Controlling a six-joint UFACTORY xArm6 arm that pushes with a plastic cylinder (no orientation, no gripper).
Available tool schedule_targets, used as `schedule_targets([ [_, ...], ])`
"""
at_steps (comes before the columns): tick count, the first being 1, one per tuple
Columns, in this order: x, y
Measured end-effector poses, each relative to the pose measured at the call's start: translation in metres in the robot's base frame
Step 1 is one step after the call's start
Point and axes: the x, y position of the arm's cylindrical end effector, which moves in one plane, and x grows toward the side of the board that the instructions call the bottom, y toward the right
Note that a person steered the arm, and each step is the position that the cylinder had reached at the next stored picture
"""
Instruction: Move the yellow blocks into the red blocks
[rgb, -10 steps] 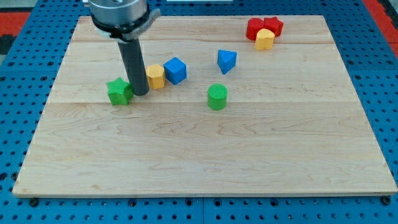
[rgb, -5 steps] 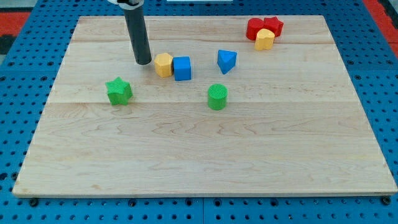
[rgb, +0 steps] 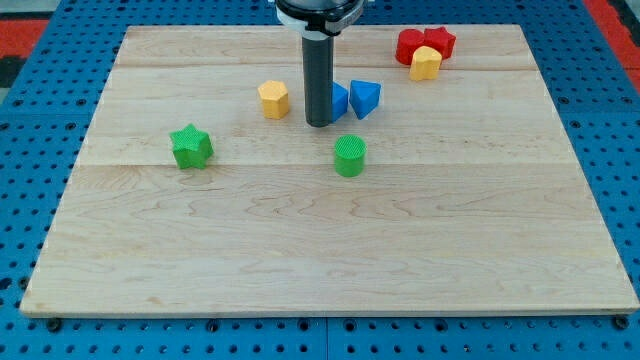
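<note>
My tip (rgb: 319, 122) rests on the board just right of a yellow hexagonal block (rgb: 273, 99) and against the left side of a blue cube (rgb: 339, 99), which the rod partly hides. The cube touches a blue triangular block (rgb: 365, 98). At the view's top right, a second yellow block (rgb: 425, 62) sits against two red blocks: one on the left (rgb: 410, 45) and a star-like one on the right (rgb: 441, 41).
A green star block (rgb: 191, 146) lies at the view's left. A green cylinder (rgb: 349, 156) stands below the tip, slightly right. The wooden board (rgb: 320, 260) lies on a blue pegboard surface.
My tip moved from left of the yellow hexagon to its right. The blue cube slid right, up against the blue triangular block. The yellow hexagon now stands alone.
</note>
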Motion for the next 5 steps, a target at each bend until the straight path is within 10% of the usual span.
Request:
schedule_targets([
  [5, -0.098, -0.126],
])
